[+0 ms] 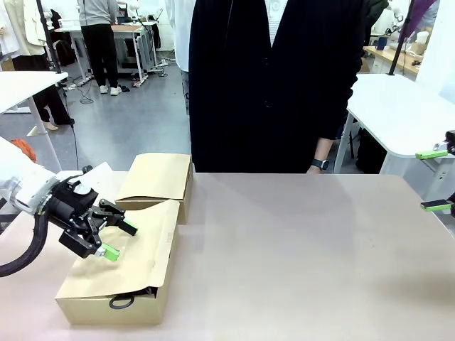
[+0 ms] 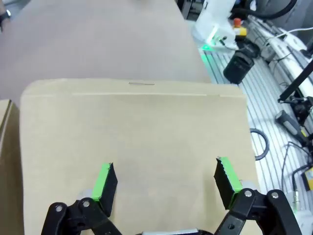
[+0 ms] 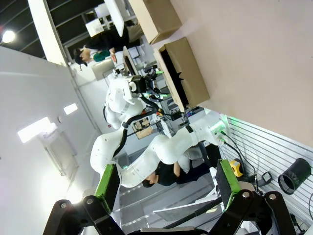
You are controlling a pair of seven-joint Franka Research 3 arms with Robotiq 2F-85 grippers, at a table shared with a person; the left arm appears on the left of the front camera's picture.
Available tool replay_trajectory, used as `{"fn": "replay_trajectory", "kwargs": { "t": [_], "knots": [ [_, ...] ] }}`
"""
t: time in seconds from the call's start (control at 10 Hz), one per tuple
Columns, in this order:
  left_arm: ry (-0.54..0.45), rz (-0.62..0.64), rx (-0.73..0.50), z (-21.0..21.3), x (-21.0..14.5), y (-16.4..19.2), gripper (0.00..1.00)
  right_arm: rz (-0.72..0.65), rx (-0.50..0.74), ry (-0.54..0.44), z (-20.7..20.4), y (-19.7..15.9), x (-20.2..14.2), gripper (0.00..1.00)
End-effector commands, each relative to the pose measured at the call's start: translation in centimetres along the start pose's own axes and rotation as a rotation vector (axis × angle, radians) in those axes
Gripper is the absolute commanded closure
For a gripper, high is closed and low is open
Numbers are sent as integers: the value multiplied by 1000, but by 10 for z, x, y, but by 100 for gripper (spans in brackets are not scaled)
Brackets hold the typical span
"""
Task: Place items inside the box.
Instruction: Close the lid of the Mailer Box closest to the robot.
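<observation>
- The left gripper (image 1: 118, 239) sits nearest the front camera, low at the left; its jaws stand wide apart with nothing between them; the green pads (image 2: 103, 180) hover just above the lid of the cardboard box (image 1: 117, 273), and whether they touch the card I cannot tell.
- In the left wrist view that gripper (image 2: 166, 182) looks down at a slant on a plain tan flap (image 2: 137, 142); the flap is smooth and unprinted, with a faint fold line and a small slit near its far edge.
- The box is a long, low, brown carton at the table's near left corner; its flap lies down over most of the top, slightly lifted at the near end; a black ring-shaped loop (image 1: 121, 301) pokes out from under the flap there; what else lies inside is hidden.
- A second box of the same card stands just behind it, toward the person.
- The right gripper (image 1: 435, 180) shows at the right edge as two green-tipped fingers spread wide, one above the other, holding nothing; it hangs well apart from the box.
- The table (image 1: 298, 249) is pale beige; the person (image 1: 274, 85) in dark clothing stands at its far side with a wrist watch (image 1: 320, 164) showing.
</observation>
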State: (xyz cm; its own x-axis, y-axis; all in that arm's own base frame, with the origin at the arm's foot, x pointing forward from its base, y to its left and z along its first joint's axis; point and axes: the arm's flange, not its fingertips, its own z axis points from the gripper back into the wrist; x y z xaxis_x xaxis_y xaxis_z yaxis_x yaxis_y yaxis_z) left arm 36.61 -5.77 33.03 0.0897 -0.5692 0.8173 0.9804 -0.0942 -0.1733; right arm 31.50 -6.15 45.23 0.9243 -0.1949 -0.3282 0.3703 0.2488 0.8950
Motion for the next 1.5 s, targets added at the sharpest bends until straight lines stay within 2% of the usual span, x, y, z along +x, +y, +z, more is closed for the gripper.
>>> {"fn": "replay_trajectory", "kwargs": {
  "t": [0.0, 0.1, 0.2, 0.4, 0.5, 0.7, 0.8, 0.9, 1.0, 1.1, 1.4],
  "knots": [
    [41, 4, 18, -26, -15, -61, 0, 19, 25, -1, 0, 2, 1, 0],
    [46, 11, 33, -21, -15, -60, 0, 19, 25, -1, 0, 2, 1, 0],
    [6, 11, 52, -7, -10, -60, 0, 19, 25, -1, 0, 2, 1, 0],
    [-115, 27, 83, 51, 14, -72, 0, 19, 25, -1, 0, 2, 1, 0],
    [-159, 65, 16, 89, 25, -86, 0, 19, 25, -1, 0, 2, 1, 0],
    [-200, 230, -88, 150, 27, -111, 0, 19, 25, -1, 0, 2, 1, 0],
    [-285, 320, -150, 173, 22, -120, 0, 19, 25, -1, 0, 2, 1, 0],
    [-477, 411, -204, 199, 9, -117, 0, 19, 25, -1, 0, 2, 1, 0],
    [-569, 563, -132, 222, -15, -99, 0, 19, 25, -1, 0, 2, 1, 0],
    [-317, 299, -169, 176, 17, -139, 0, 19, 25, -1, 0, 2, 1, 0],
    [-317, 299, -169, 176, 17, -139, 0, 19, 25, -1, 0, 2, 1, 0]
  ]
}}
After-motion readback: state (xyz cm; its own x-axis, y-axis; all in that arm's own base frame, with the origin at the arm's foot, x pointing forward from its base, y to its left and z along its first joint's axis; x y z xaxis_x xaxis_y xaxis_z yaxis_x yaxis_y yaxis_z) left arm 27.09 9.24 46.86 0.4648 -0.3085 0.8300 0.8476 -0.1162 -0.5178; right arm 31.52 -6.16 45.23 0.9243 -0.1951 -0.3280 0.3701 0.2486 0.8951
